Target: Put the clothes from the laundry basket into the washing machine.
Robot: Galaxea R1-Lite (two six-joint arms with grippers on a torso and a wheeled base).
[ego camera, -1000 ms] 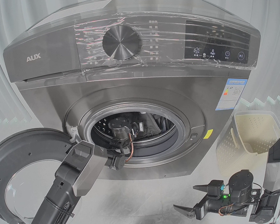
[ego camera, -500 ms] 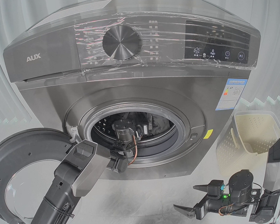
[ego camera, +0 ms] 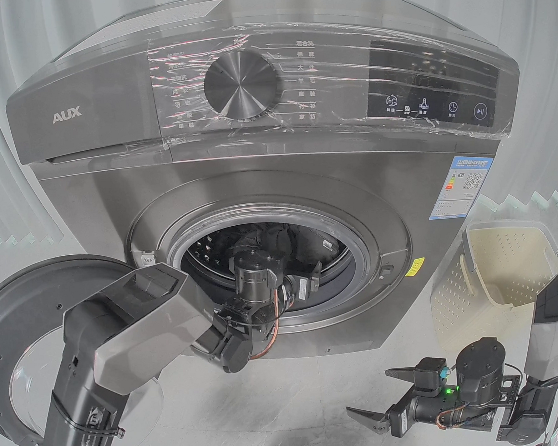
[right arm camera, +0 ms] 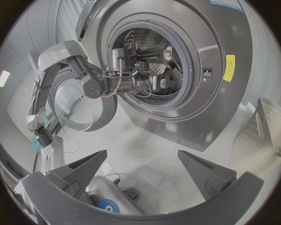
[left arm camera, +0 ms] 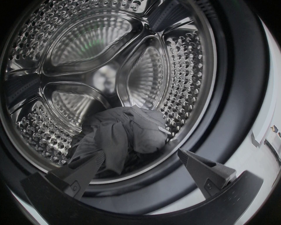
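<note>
In the head view, the big grey front-loading washing machine (ego camera: 276,170) faces me. Its round glass-paned door (ego camera: 39,304) is swung wide open on my left side. My left claw (ego camera: 311,281) sits at the mouth of the opening, pointing into the drum. Dark grey clothes (ego camera: 286,237) lie bunched inside, behind it. My right claw (ego camera: 380,397) hangs low over the pale floor (ego camera: 271,402), well apart from the machine, its fingers spread and released. Just beside my right arm is the cream perforated plastic laundry basket (ego camera: 513,262), standing upright so its open mouth faces up and its bare inner wall shows.

In the left wrist view, my left claw (left arm camera: 140,153) is released, its two dark fingers wide apart at the door seal. The clothes (left arm camera: 126,134) lie in a crumpled heap on the drum's low part, near the front lip. The heap's longer stretch runs across the drum, side to side. One limp fold points out towards my claw, close to one fingertip (left arm camera: 98,158); I cannot tell whether it touches.

In the right wrist view, my right claw (right arm camera: 141,153) is spread open above the floor (right arm camera: 152,152), pointing towards the washing machine (right arm camera: 222,44). My left claw (right arm camera: 168,82) is at the drum's opening, with the open door (right arm camera: 73,105) behind that arm. The basket (right arm camera: 263,131) stands nearby.
</note>
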